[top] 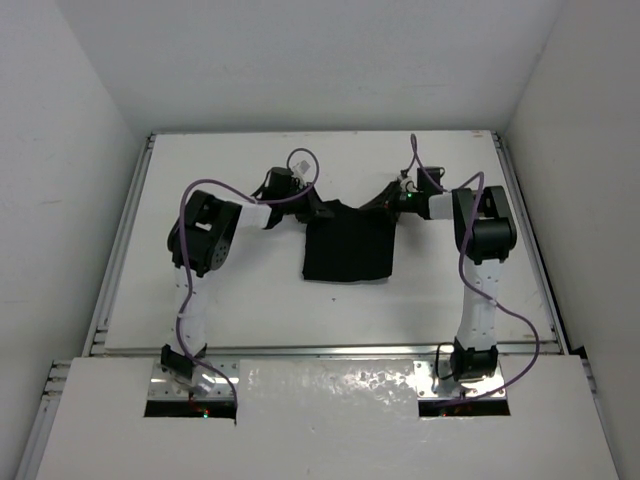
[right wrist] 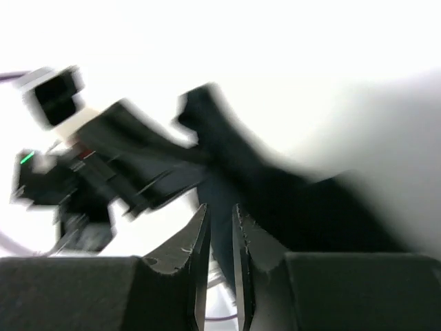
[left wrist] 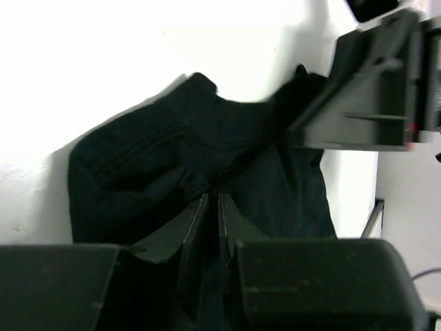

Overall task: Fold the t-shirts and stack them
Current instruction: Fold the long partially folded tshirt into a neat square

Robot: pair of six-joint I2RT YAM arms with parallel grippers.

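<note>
While both arms reach inward over the far half of the white table, the black t-shirt sits between them, near the table's centre line. Its upper edge is raised at two points. The remaining cloth spreads as a roughly rectangular panel toward the near edge; whether it rests on the surface or hangs cannot be told from above.

Left gripper: jaws clenched on the upper edge of the t-shirt, inward of its left corner, with a fold of cloth pinched between the fingers.

Right gripper: jaws nearly together, grasping the upper edge near its middle. Dark cloth passes between the fingers, though this wrist view is blurred.

The two grippers are near each other, separated by the sagging upper edge. Purple cables run along each arm.
</note>
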